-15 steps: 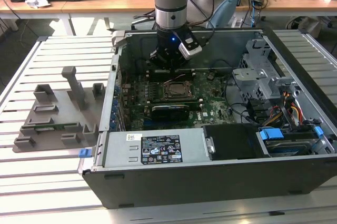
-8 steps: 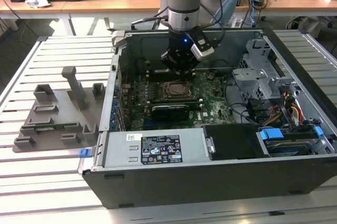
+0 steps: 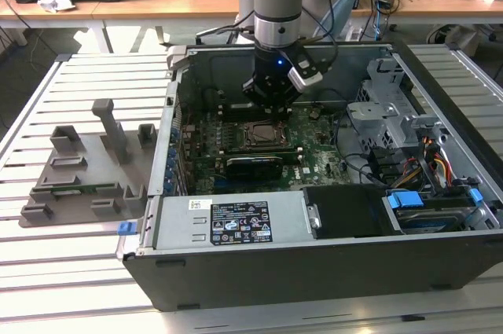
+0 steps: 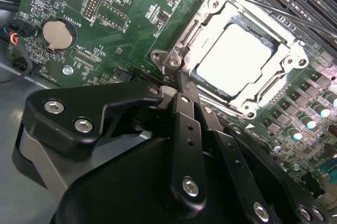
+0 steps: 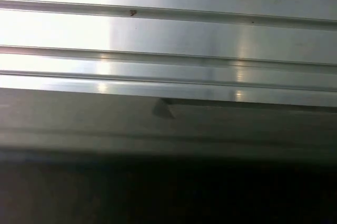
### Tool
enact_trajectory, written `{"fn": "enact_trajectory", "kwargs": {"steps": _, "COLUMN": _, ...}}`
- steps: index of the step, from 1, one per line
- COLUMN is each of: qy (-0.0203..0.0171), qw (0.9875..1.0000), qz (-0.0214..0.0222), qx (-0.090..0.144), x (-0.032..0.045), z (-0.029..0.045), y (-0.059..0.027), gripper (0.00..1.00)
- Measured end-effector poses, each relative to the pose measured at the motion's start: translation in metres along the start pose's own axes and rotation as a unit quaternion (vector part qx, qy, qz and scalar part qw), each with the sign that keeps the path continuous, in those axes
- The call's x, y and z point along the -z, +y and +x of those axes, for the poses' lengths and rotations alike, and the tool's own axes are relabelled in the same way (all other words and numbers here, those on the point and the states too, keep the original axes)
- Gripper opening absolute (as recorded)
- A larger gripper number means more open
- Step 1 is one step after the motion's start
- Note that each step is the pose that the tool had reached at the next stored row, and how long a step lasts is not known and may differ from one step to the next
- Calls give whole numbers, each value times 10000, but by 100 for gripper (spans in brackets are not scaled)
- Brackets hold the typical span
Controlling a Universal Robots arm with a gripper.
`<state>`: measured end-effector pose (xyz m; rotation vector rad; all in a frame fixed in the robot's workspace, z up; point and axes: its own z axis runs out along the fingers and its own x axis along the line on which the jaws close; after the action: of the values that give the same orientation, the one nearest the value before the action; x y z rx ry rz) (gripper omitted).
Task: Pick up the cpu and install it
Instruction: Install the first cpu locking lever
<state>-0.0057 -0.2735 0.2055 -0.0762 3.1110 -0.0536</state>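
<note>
While the arm [image 3: 275, 12] hangs inside the open computer case [image 3: 314, 271], the cpu [image 4: 231, 58] lies in its socket.
Seen in the second wrist view, the cpu sits flat within the metal socket frame [image 4: 287, 65] on the green motherboard [image 4: 131, 34]; the fingers [image 4: 185, 109] are pressed together, empty, their tips just beside the frame's corner.

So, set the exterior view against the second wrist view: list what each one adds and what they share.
The exterior view adds the whole open computer case on the slatted table, the grey holder blocks at the exterior view's left, and the arm reaching down into the case. The second wrist view adds the cpu, its bright metal top lying inside the socket frame, and a coin cell battery. Both show the gripper, shut and empty beside the socket frame, over the green motherboard.
</note>
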Motion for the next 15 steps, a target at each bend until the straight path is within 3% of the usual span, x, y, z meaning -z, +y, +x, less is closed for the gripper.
{"fn": "enact_trajectory", "kwargs": {"steps": 4, "qy": 1, "qw": 10000, "qz": 0, "qx": 0, "x": -11, "z": 4, "y": 1, "gripper": 11}}
{"fn": "enact_trajectory", "kwargs": {"steps": 15, "qy": 3, "qw": 10000, "qz": 53, "qx": 2, "x": -32, "z": 5, "y": -11, "gripper": 11}}
